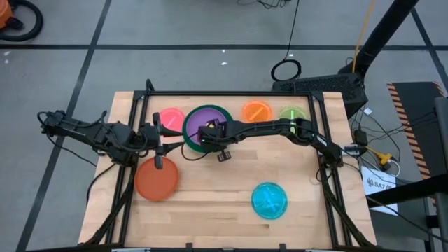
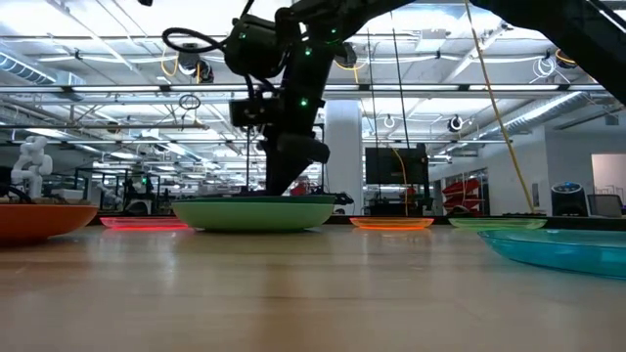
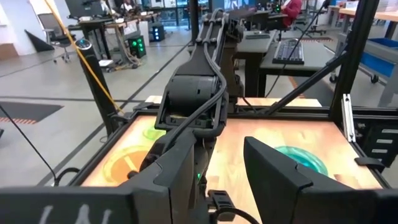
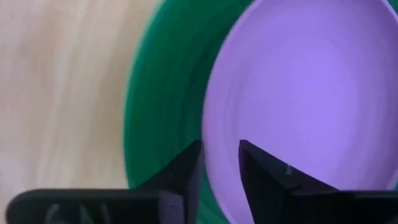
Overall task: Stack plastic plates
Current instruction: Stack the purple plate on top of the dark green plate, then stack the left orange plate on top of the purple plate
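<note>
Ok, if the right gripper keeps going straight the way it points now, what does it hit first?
Most likely the purple plate: the right gripper points down at it from close above, jaws slightly apart, near the plate's edge where it sits inside the green plate. The exact gap is unclear.

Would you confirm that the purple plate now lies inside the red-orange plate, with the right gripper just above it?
Not quite: the purple plate lies inside the dark green plate, as the right wrist view and the high view show. The right gripper is indeed just above it; the red-orange plate sits apart, empty.
</note>
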You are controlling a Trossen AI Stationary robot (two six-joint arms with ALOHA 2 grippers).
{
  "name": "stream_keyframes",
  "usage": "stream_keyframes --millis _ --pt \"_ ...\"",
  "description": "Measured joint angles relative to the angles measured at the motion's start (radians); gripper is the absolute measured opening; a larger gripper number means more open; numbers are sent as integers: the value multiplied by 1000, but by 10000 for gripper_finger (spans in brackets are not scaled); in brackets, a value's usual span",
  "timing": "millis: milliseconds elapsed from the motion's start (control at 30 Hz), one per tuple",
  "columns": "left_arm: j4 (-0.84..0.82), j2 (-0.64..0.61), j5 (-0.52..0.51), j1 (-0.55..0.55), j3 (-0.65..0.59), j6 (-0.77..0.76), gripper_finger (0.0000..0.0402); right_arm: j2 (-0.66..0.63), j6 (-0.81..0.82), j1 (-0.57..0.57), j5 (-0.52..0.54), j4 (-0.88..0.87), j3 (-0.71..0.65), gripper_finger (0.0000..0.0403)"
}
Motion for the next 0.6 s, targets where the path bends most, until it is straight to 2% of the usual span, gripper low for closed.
stream_keyframes --millis 167,433,600 --pt "-40 0 -49 0 0 -53 147 -27 46 14 84 -74 0 115" --pt "-172 1 -128 5 0 -173 147 -146 210 54 81 -251 -1 100" --pt "-198 8 -136 11 0 -223 147 -277 251 113 82 -203 -100 88"
